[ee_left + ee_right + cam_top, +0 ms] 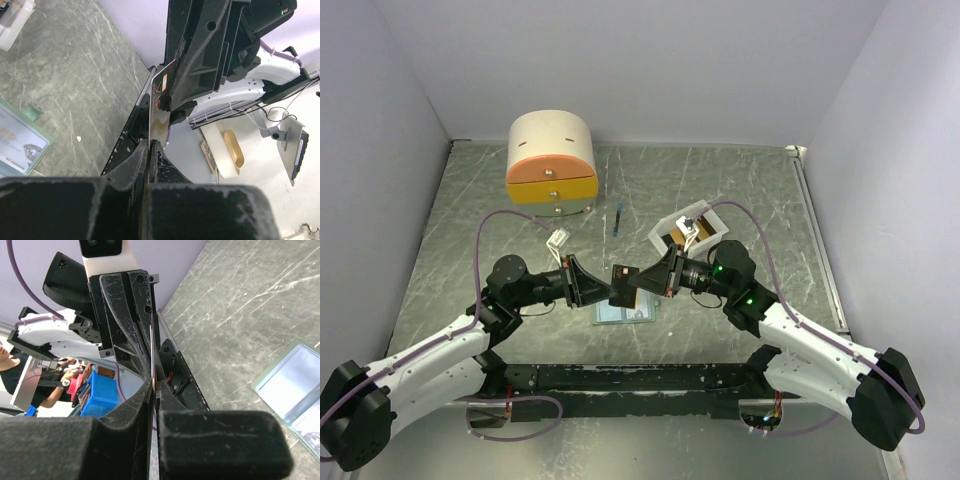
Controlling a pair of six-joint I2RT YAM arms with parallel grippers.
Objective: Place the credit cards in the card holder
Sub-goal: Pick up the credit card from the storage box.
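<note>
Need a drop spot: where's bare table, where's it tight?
Free: far strip between drawer box and white tray, beyond the blue stick; from tray to right wall; from drawer box to left wall. Crowded: centre, left fingers and right fingers pinching a credit card above the card holder.

Card holder (295, 385) — cut off by the right wrist view's edge.

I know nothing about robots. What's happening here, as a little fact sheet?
left gripper: shut on the dark card
right gripper: shut on the same card, from the opposite side
card position: lifted off the table, roughly over the card holder
card holder: lying flat on the table
white tray: behind the right gripper, something gold inside
drawer box: back left of the table
</note>
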